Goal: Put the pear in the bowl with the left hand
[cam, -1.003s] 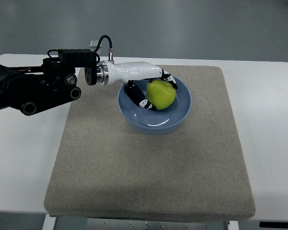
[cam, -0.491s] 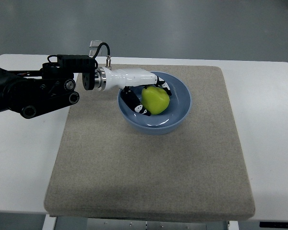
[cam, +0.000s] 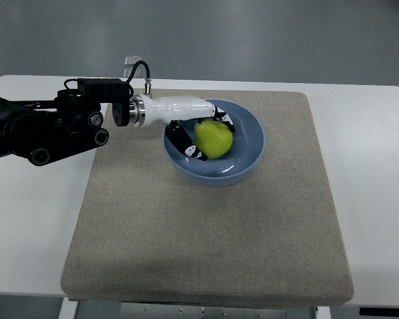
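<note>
While its fingers (cam: 189, 150) grasp the green pear (cam: 213, 139), the left hand (cam: 189, 114) reaches into the blue bowl (cam: 249, 147).

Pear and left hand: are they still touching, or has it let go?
Touching. In the top view the left hand has fingers curled around both sides of the pear, inside the blue bowl, with no gap visible.

Single top view, steep downward look from robot's side, mid-range, mat (cam: 206, 219) filling centre.
</note>
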You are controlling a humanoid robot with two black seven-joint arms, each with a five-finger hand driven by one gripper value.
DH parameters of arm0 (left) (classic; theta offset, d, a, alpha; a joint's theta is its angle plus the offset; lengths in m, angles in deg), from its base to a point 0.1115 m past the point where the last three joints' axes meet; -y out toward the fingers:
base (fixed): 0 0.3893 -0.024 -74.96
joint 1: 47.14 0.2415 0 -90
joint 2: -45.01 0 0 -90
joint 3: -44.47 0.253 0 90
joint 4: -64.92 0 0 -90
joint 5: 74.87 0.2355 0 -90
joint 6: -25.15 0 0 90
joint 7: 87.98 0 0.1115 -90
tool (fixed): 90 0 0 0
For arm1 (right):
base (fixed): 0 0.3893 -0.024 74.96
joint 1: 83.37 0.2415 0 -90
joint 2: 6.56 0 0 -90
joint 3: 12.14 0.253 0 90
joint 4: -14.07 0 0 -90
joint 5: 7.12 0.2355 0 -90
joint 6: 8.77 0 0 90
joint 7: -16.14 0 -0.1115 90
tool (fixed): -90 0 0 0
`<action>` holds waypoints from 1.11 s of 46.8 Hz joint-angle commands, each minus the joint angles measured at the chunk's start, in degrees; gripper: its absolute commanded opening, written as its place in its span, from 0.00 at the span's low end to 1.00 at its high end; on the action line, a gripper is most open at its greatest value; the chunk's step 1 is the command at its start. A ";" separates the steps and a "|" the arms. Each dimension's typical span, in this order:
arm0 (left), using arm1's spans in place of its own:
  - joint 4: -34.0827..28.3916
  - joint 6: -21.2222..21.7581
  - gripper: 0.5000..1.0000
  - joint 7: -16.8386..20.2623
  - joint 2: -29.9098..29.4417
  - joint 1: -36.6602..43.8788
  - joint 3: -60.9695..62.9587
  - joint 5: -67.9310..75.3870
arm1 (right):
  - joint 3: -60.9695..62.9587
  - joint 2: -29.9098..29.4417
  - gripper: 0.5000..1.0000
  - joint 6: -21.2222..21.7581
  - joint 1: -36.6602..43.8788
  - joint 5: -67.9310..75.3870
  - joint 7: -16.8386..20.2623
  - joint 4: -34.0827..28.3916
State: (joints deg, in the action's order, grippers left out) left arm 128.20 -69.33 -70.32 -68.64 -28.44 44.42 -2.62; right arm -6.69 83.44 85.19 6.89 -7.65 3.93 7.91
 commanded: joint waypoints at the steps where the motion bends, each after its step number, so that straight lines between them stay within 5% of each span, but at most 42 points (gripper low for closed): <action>1: 0.09 -0.09 0.68 0.01 -0.08 0.01 -0.04 -0.26 | 0.00 0.00 0.85 0.00 0.00 0.00 0.00 0.00; 37: 0.00 0.26 0.79 0.01 -1.31 0.01 -6.27 -1.05 | 0.00 0.00 0.85 0.00 0.00 0.00 0.00 0.00; 52: -8.17 0.35 0.82 0.01 -2.80 0.19 -12.87 -5.27 | 0.00 0.00 0.85 0.00 0.00 0.00 0.00 0.00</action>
State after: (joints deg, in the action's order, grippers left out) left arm 122.18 -69.05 -70.31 -71.00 -28.37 32.26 -5.78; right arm -6.69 83.44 85.19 6.89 -7.66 3.92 7.91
